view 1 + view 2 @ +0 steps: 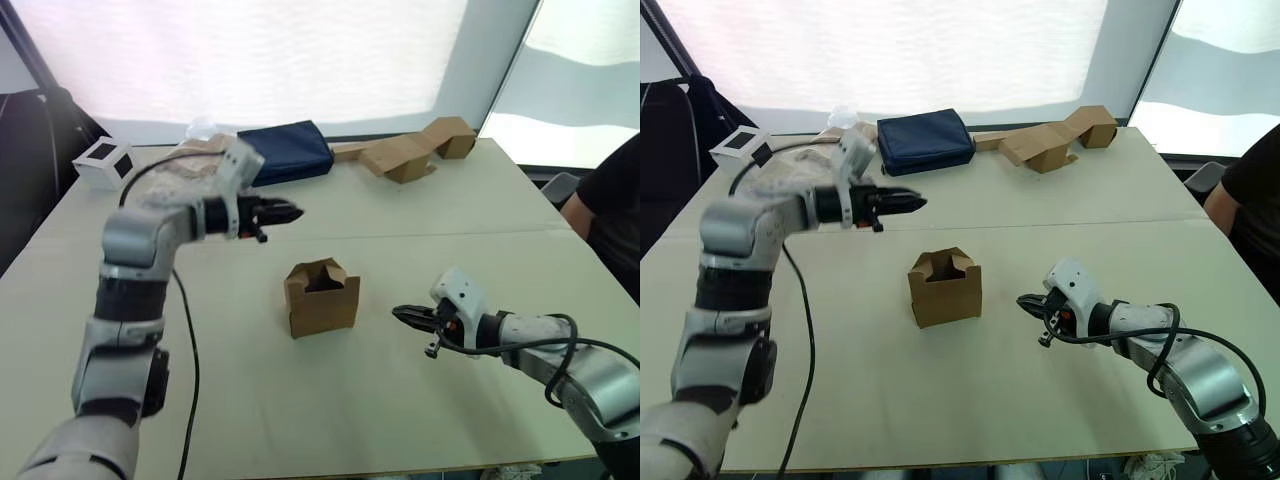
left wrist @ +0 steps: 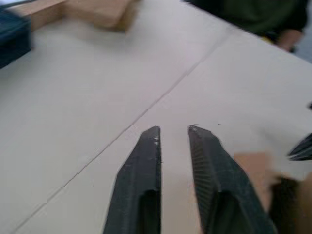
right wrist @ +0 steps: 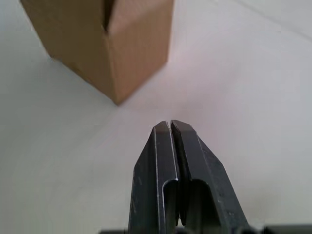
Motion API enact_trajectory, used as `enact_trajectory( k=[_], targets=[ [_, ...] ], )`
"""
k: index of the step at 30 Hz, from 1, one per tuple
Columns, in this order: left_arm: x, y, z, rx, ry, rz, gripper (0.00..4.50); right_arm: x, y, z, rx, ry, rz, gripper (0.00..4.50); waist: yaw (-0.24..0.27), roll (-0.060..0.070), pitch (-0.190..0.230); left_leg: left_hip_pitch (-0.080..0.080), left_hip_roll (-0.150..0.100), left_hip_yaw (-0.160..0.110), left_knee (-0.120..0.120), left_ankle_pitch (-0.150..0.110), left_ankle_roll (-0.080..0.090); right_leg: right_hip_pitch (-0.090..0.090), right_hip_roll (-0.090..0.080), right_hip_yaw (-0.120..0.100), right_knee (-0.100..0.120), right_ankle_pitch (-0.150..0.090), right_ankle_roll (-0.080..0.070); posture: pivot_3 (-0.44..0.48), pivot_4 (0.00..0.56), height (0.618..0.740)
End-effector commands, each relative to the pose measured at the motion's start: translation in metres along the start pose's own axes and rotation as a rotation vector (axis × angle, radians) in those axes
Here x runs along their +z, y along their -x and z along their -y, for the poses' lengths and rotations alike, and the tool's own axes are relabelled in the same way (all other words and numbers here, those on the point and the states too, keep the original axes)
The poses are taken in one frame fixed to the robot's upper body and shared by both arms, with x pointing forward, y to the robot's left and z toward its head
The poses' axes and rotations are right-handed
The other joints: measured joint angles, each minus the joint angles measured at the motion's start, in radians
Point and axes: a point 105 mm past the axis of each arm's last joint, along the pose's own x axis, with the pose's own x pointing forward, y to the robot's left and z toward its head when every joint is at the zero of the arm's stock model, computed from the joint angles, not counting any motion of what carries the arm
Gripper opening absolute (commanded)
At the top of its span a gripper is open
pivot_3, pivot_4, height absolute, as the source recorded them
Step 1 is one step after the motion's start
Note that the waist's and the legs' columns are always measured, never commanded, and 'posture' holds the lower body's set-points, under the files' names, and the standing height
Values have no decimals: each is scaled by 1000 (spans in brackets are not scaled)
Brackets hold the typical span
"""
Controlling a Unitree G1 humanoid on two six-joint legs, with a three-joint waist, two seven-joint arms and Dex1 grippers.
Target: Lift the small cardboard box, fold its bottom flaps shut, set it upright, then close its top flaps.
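Right gripper [image 1: 404, 314] hangs low over the table [image 1: 420, 230], just to the right of the small cardboard box [image 1: 322, 300], fingers pressed together with nothing between them (wrist view shows the tips meeting). Left gripper [image 1: 290, 212] is raised above the table, behind and to the left of the box, well apart from it; its fingers stand a narrow gap apart, empty.

Box sits upright near the middle of the table. Its top flaps [image 1: 318, 274] stand partly up, the opening dark between them, one notched edge showing. Bottom flaps are hidden beneath it; I cannot tell how they lie.

Judged step: closing the top flaps, neither gripper yet in contact.

Notes for doing it well:
- Steady one side wall with one gripper so the light carton does not skid when pushed.
- Push flaps down with the flat of closed fingers, not the tips, pressing from hinge inward.
- Fold the two opposite flaps first, then the notched ones over them.
- Approach from above, not sideways, or the box tips.

Far edge holds a dark blue pouch [image 1: 290, 152], loose folded cardboard [image 1: 405, 155] and a white cube [image 1: 104, 163], all well clear.
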Motion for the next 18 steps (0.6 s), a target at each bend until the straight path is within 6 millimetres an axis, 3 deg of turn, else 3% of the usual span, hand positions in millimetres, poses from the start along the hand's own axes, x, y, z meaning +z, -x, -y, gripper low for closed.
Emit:
enact_trajectory(
  k=[1,9,14,18],
  targets=[
    [-13,15,13,57,-84,54,86,6,-10,7,-23,55,19,0,1,0,-1,0,-1,0,0,0,0,0,0,-1,0,0,0,0,150,740],
    [-75,20,37,90,-52,-40,86,17,-33,16,-61,27,106,0,-3,0,-1,1,-4,1,0,0,0,1,-7,-2,0,0,1,0,150,740],
    [-90,18,53,43,-31,-63,86,21,-41,5,-2,33,125,0,-3,0,-1,1,-4,1,-1,0,0,1,-6,-3,0,0,1,0,150,740],
    [-106,19,64,-20,-19,-109,86,25,-47,-19,111,33,137,0,-5,0,-1,1,-4,1,-1,0,0,1,-6,-3,0,0,1,0,150,740]
  ],
)
